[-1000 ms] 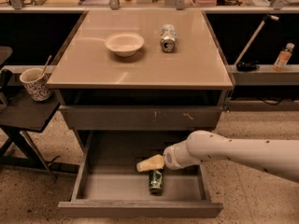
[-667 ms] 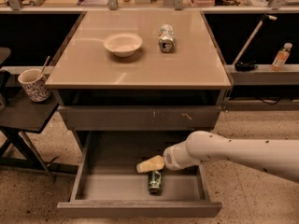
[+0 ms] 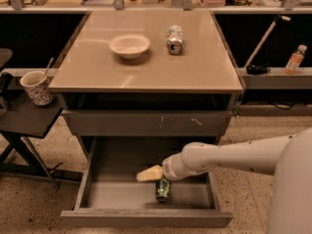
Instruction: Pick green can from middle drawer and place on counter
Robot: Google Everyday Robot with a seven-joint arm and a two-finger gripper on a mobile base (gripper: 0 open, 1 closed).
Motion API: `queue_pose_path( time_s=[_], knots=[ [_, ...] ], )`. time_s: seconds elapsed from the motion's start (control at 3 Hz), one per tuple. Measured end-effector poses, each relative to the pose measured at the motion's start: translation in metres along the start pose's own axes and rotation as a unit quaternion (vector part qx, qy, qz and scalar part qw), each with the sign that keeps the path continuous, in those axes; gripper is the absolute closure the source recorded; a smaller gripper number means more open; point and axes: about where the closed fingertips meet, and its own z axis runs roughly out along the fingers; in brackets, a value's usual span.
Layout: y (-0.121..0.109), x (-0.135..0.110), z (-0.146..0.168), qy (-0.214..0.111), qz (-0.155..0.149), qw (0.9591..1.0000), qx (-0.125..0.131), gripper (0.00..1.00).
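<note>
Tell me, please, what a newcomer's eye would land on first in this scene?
The big white arm stretches in from the right, with its hand low inside the open middle drawer, just above and left of the green can on the drawer floor. Next comes the tan counter above, carrying a pale bowl and a silver can.
</note>
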Motion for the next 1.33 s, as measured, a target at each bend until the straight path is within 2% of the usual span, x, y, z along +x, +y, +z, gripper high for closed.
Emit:
queue_pose_path(
  time_s=[0.33,0.67,1.33],
  knots=[
    [-0.016,-0.005,0.028,-0.007,0.035,0.9985,0.042,0.00],
    [-0.021,-0.027,0.035,-0.022,0.029,0.9975,0.060,0.00],
    [-0.012,0.012,0.066,0.022,0.028,0.9989,0.030,0.00]
  ],
)
